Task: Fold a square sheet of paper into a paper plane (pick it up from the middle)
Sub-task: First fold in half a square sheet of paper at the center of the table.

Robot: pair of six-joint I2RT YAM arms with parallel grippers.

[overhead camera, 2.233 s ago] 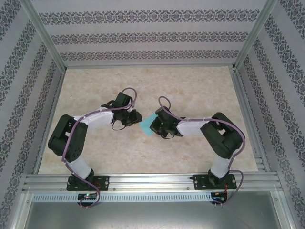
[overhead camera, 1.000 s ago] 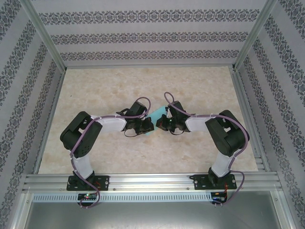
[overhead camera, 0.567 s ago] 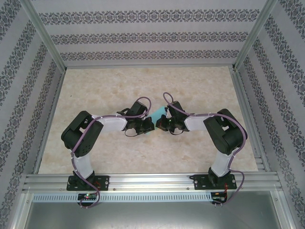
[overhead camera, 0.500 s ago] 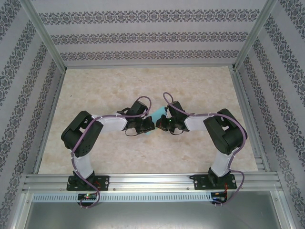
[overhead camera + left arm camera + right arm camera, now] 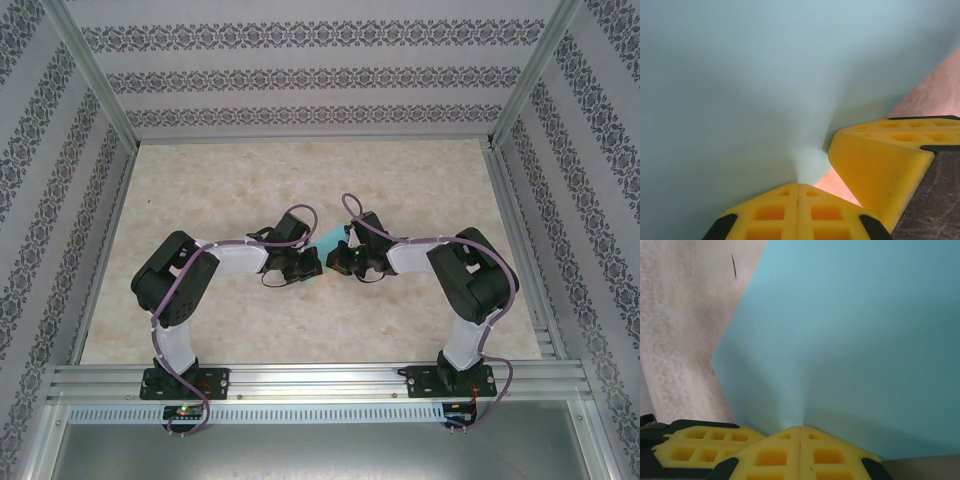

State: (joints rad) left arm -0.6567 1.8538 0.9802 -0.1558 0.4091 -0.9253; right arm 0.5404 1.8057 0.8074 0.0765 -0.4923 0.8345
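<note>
On the marbled desk (image 5: 300,170), left pincer (image 5: 798,186) at nine o'clock and right pincer (image 5: 800,429) at three pinch the square sheet of paper (image 5: 327,240).

Overhead; wrist close-ups sharing paper (image 5: 850,330)

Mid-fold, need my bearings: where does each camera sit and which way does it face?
Top external: fixed above and behind the bases, looking down at the table; both arms show, left pincer and right pincer meeting at the turquoise sheet.
Left wrist: on the left arm, looking along its shut yellow fingers into the sheet.
Right wrist: on the right arm, looking past its shut fingers at sheet and table.
Shared: both wrist views see that one sheet, clamped in their fingers.
</note>
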